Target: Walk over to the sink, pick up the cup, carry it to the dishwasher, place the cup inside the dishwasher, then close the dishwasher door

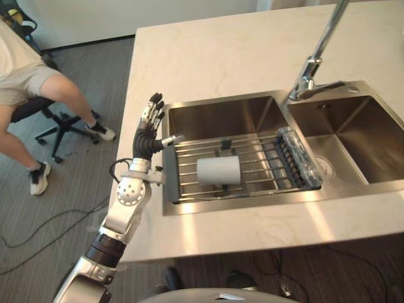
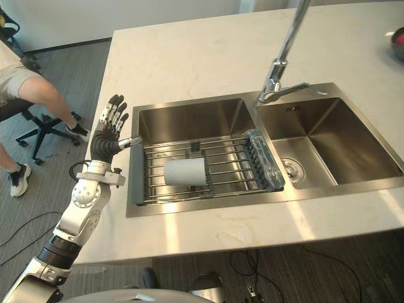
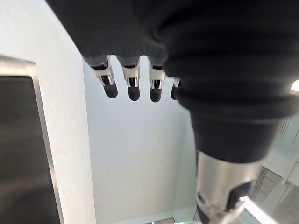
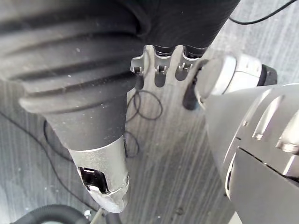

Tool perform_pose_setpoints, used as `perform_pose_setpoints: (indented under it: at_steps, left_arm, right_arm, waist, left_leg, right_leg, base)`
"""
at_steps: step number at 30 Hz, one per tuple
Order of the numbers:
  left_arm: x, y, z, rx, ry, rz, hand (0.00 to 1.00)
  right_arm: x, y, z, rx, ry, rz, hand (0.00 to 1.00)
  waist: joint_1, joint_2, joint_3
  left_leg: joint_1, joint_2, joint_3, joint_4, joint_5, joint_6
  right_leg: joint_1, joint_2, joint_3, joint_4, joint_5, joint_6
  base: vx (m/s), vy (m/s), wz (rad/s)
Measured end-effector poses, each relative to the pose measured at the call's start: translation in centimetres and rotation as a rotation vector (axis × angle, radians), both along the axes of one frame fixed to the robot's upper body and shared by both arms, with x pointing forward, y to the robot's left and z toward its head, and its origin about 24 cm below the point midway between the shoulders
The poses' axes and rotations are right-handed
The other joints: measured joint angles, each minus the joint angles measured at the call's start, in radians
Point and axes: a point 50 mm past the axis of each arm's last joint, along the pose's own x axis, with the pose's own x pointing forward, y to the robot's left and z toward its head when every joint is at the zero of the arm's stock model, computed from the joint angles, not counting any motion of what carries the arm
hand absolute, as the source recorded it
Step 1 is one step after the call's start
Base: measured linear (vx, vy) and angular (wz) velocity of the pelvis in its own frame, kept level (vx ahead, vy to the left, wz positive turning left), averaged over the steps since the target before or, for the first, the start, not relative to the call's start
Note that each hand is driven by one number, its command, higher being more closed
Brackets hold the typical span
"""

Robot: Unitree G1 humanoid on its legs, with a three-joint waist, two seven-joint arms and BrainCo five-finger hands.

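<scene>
White cup (image 1: 218,170) is lying sideways on the sink rack (image 1: 265,165) at frame centre; left hand (image 1: 150,123) is hovering left of it, fingers (image 1: 153,106) straight, holding nothing. Risk: a glancing touch sending the cup rolling.

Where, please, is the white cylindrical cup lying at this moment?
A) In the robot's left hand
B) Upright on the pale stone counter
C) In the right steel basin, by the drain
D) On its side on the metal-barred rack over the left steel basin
D: the white cup lies on its side on the metal-barred rack across the left basin, while the left hand is raised open beside the sink, apart from the cup.
</scene>
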Motion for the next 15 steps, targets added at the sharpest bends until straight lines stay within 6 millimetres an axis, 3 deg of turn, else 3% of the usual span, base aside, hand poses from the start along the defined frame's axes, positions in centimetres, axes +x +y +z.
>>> perform_pose_setpoints:
  at_steps: [3,6,8,11,15]
  left_arm:
    - [0.1,-0.3,1.4,-0.01,-0.063,0.002,0.0]
    - [0.4,0.2,2.9,-0.045,-0.133,0.053,0.0]
    - [0.6,1.2,3.2,-0.063,-0.143,0.113,0.0]
    - [0.8,1.4,3.6,-0.082,-0.149,0.149,0.0]
    - [0.8,1.3,3.3,-0.124,-0.124,0.179,0.0]
  right_arm:
    - [-0.3,0.0,0.0,-0.053,0.039,0.044,0.0]
    - [-2.3,0.1,-0.3,-0.206,0.295,0.214,0.0]
    - [-2.5,-0.1,-0.2,-0.261,0.357,0.243,0.0]
    - [-3.2,-0.1,-0.4,-0.215,0.398,0.196,0.0]
    - [-1.8,0.7,-0.6,-0.168,0.374,0.215,0.0]
  waist:
    - [-0.009,0.001,-0.01]
    - [0.015,-0.008,-0.017]
    - [0.033,-0.024,-0.019]
    - [0.031,-0.042,-0.018]
    - [0.04,-0.027,-0.011]
  left_leg:
    - [-0.029,-0.012,0.011,0.001,-0.008,0.002]
    - [-0.02,-0.015,0.037,0.007,-0.016,0.014]
    - [-0.016,-0.005,0.069,0.014,-0.021,0.019]
    - [-0.102,0.056,0.048,0.225,-0.115,0.012]
    - [-0.175,0.111,0.005,0.363,-0.174,0.0]
  right_leg:
    - [-0.042,-0.014,0.015,0.015,0.007,0.012]
    - [-0.047,-0.025,-0.007,0.025,0.021,0.009]
    - [-0.064,-0.027,-0.042,0.053,0.029,0.009]
    - [-0.032,-0.003,-0.085,0.029,0.061,0.012]
    - [-0.01,0.033,-0.128,0.007,0.049,0.005]
  base:
    - [-0.01,0.074,-0.12]
    - [0.03,0.056,-0.24]
    - [0.04,0.007,-0.43]
    - [0.02,-0.032,0.14]
    - [-0.09,-0.077,0.21]
